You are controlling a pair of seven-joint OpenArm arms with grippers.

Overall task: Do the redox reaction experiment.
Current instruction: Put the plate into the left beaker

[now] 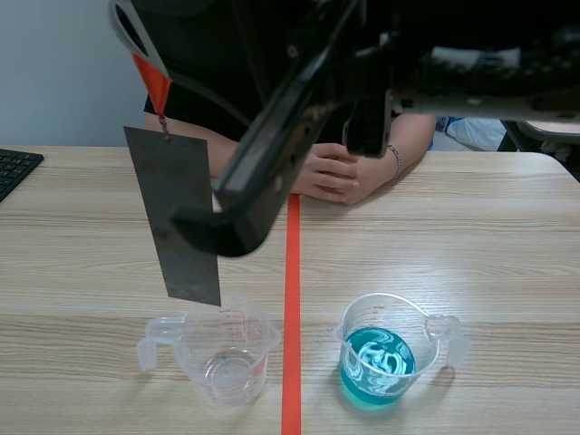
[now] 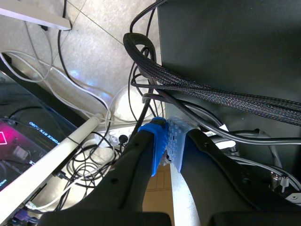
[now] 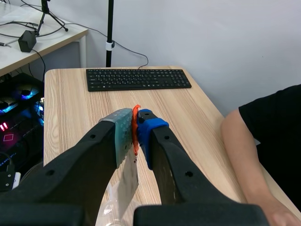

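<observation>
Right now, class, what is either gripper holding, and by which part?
The right gripper holds the grey metal sheet by the orange tab at its top edge; the sheet hangs free. The left gripper is shut on nothing.

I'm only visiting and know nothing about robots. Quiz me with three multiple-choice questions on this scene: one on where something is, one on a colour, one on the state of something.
1. Where is the grey metal plate?
A. Hanging above the clear empty cup
B. Dipped in the filled cup
C. Lying flat on the table

2. What colour is the liquid in the second cup?
A. Red
B. Blue-green
C. Yellow

3. How does the right gripper stand?
A. Open and empty
B. Shut on the orange tag
C. Shut on a cup

Answers:
1 A: the plate's lower edge hangs just over that cup.
2 B: the liquid shows blue-green through the clear wall.
3 B: the right wrist view shows the tag clamped in the gripper, with the plate dangling below.
</observation>
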